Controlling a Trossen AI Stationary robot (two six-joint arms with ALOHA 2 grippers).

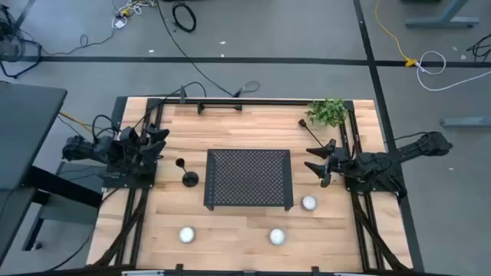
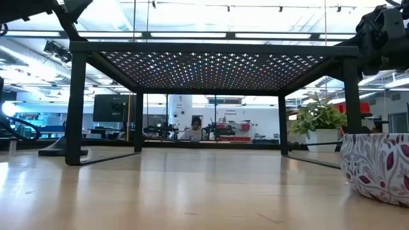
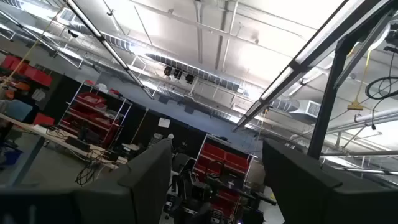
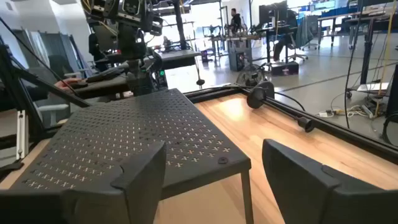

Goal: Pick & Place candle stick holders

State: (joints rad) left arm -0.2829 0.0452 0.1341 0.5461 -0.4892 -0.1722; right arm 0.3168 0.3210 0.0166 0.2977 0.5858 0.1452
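Note:
One black candle stick holder (image 1: 186, 173) stands upright on its round base just left of the black perforated tray (image 1: 248, 178). It also shows far off in the right wrist view (image 4: 200, 78). A second, longer holder (image 1: 316, 132) lies on its side on the wood at the far right, its small cup end toward the far edge. A third holder lies on its side near the far edge, left of the middle. My left gripper (image 1: 157, 142) is open and empty at the table's left, tipped up toward the ceiling (image 3: 217, 152). My right gripper (image 1: 319, 159) is open and empty just right of the tray, facing it (image 4: 214, 155).
The tray stands on thin legs (image 2: 77, 108) at mid-table. Three white patterned cups sit toward the near edge (image 1: 309, 203) (image 1: 186, 234) (image 1: 277, 236); one shows close in the low view (image 2: 377, 167). A potted plant (image 1: 327, 112) stands at the far right corner.

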